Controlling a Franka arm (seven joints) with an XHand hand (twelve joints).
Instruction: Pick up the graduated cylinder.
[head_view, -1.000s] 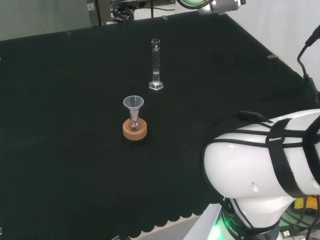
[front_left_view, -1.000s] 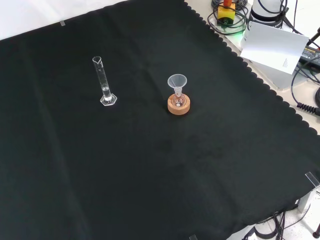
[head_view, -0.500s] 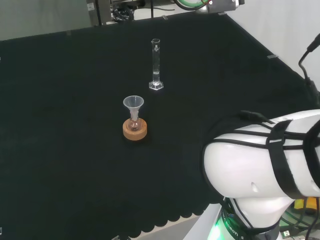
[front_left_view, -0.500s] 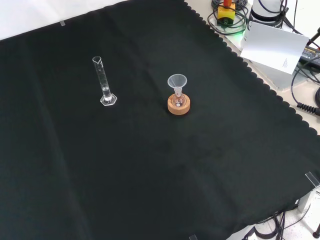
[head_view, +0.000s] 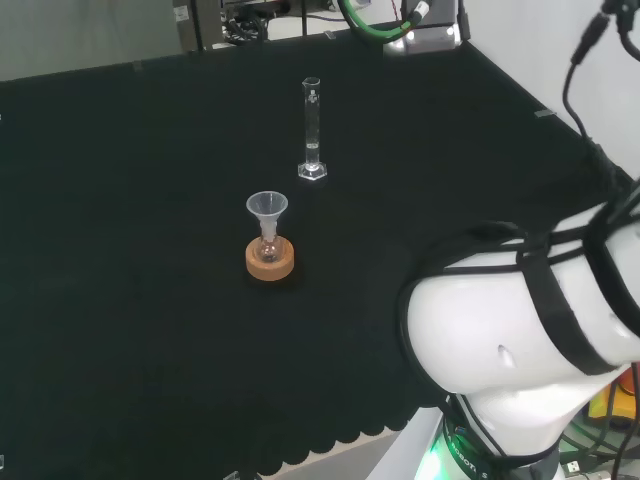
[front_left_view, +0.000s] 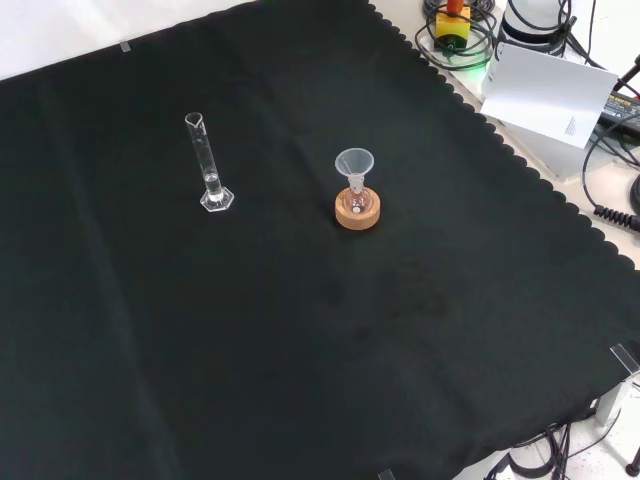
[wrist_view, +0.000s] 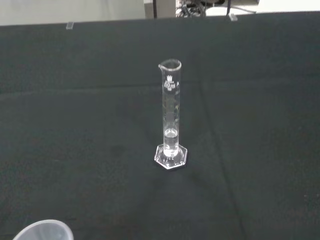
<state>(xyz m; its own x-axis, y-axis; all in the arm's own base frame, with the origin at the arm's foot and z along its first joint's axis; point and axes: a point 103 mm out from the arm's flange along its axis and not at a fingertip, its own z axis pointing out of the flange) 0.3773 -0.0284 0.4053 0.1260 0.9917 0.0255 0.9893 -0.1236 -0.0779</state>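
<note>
- black cloth (front_left_view: 300, 380) covers the whole bench, and there's a lot of bare cloth around the glassware
- the arm's white link (head_view: 520, 340) bulks up the right side of the head view, well away from the ware; can't tell how the hand's fingers are set, so no call on apart or together
- cork ring (front_left_view: 357, 211) sits roughly mid-cloth in the front view with a small flask standing in it
- a clear funnel (front_left_view: 354, 163) is perched in that flask's neck, and its rim also pokes into a corner of the wrist view
- graduated cylinder (wrist_view: 170, 117) stands upright on its hexagonal foot, long axis vertical, spout at the top, a bit of liquid low in the tube; in the front view it's left of the cork ring and well apart from it, in the head view it's farther off behind the ring
- the bit that matters: the wrist camera looks straight at the cylinder with open cloth in between, so I reckon the reach goes forward past the funnel and the fingers should wrap the tube from above, across its upright axis, not from the side
</note>
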